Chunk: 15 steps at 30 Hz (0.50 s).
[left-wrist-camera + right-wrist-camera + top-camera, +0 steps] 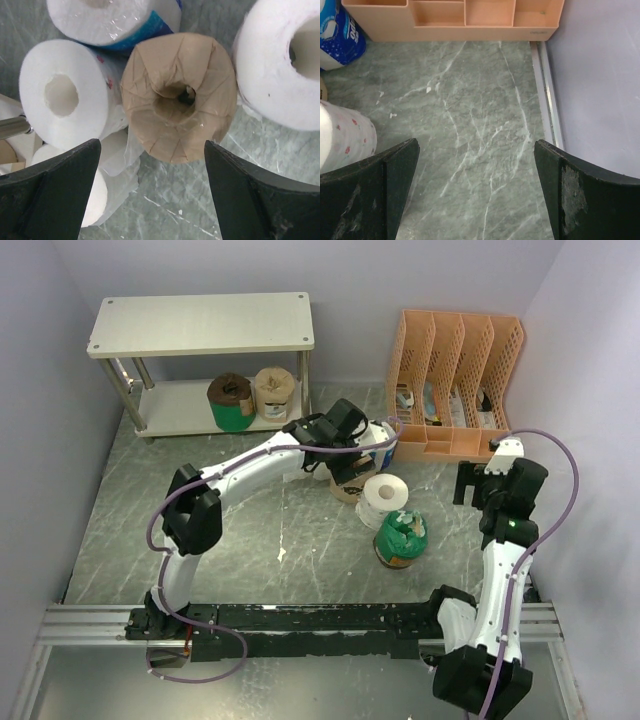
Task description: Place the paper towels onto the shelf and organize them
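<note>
The shelf (200,325) stands at the back left. On its lower board sit two paper towels, a green-wrapped roll (231,402) and a tan roll (273,392). My left gripper (152,149) is open just above a tan roll (179,95), which lies ahead of the fingertips and untouched. White rolls (65,95) (285,65) flank it, and a blue-printed roll (115,20) lies beyond. A white roll (385,496) and a green-wrapped roll (401,538) stand on the table's middle. My right gripper (476,146) is open over bare table.
An orange slotted file organizer (455,380) stands at the back right, just ahead of my right gripper. A pale wall and a metal rail (545,100) run along the right edge. Walls close the table on three sides.
</note>
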Tool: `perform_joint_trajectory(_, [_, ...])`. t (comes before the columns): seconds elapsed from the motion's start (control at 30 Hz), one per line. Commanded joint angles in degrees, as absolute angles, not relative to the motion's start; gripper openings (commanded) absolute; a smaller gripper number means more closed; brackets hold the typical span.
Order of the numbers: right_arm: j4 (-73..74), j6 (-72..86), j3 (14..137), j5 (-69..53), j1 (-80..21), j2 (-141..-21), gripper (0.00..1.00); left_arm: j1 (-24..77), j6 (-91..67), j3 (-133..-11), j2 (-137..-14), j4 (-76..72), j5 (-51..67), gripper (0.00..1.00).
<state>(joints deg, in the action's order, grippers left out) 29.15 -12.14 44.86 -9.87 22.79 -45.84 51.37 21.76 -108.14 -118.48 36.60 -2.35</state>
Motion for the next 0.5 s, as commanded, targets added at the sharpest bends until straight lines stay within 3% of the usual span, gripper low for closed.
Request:
perform_joint_trajectory(0.0, [30.34,-13.29,45.24,-11.83,23.23,-46.74,1.0,51.52,25.97,-109.63,-117.0,41.4,4.98,0.95])
perform_joint_trajectory(0.2, [30.23,-13.7,44.92,-12.34,23.22,-46.06,1.0,51.58,26.72,-108.01,-117.58,39.62,8.71,0.95])
perform_joint_trajectory(0.47, [30.61,-14.91,44.69,-14.26,23.2,-45.97,1.0,51.55,27.38,-110.28,-122.16,38.65,4.13,0.95])
